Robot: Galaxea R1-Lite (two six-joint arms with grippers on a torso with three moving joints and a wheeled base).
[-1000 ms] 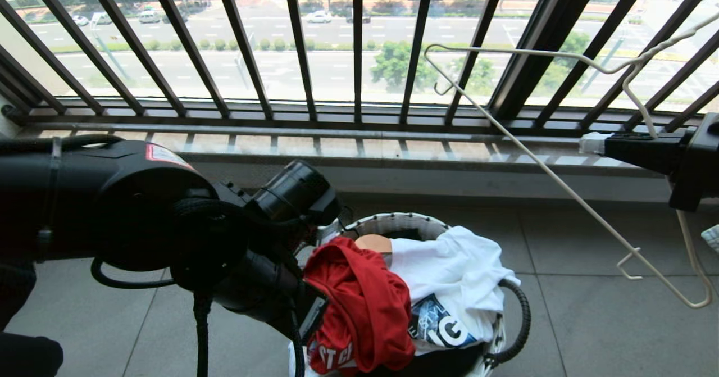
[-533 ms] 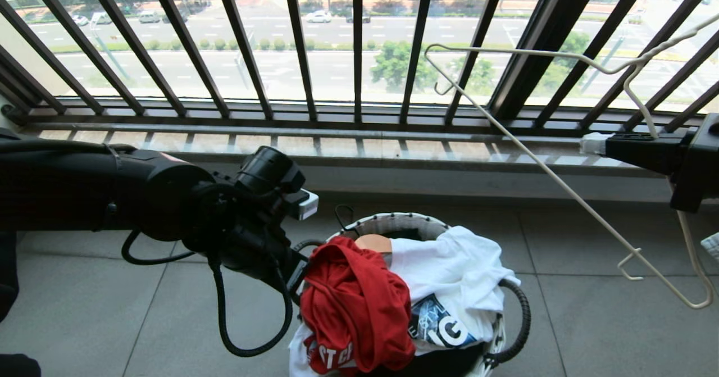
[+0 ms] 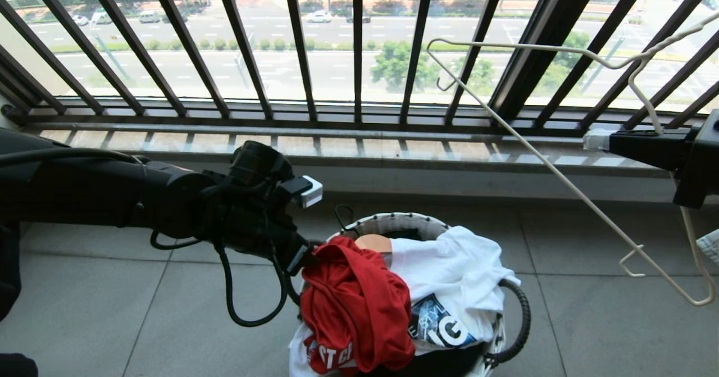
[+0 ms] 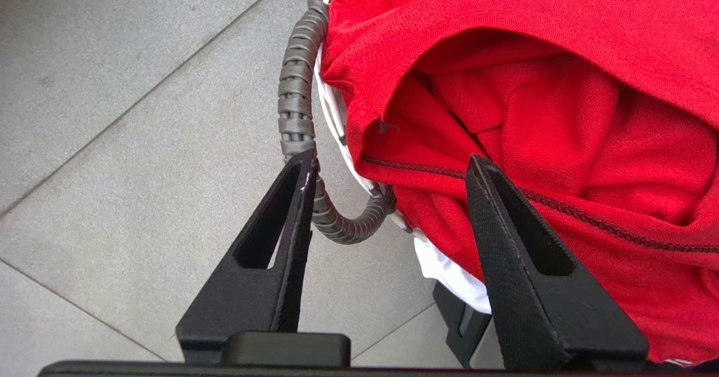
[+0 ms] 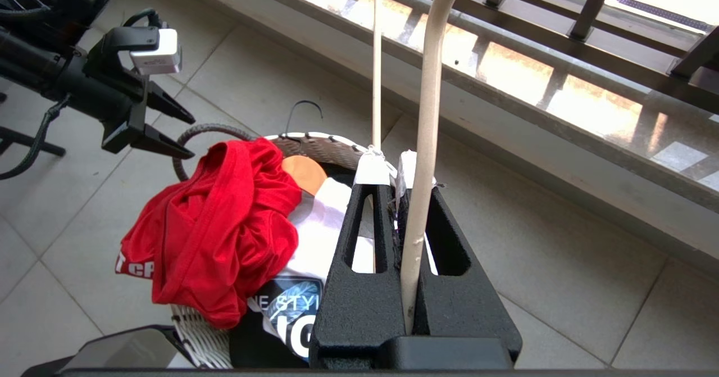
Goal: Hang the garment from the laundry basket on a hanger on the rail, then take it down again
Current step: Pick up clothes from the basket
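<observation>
Reaches in from the left with the left pincer (image 3: pixel 303 256) to the left side of the basket (image 3: pixel 393 219), just beside its grey coiled handle (image 4: pixel 295 96). Sets the jaws about half apart, gripping nothing. Straddles a hemmed fold of the red shirt (image 4: pixel 561 85), with one finger by the handle and the other over the cloth; cannot tell whether either one touches it. Looks aimed at pinching a single edge, not a thick bunch. Finds the shirt heaped on the left half of the basket and spilling over the near rim, with part of its white lettering showing. Finds a white garment (image 3: pixel 455 270) just beside it on the right. Clamps the right pincer (image 5: pixel 393 177) tight on a cream limb of the hanger (image 3: pixel 561 180), far right and well apart from the basket. Carries the hanger high and tilted, the long bar slanting down toward the near right. Seems meant to keep the wire clear of the laundry and ready for the shirt once lifted. Shows no clothes rail in any view. Counts as the pick-up step, with hanging not yet begun. Calls next, probably, for closing on the hem and lifting. Risks snagging the handle or dragging up the white garment.
</observation>
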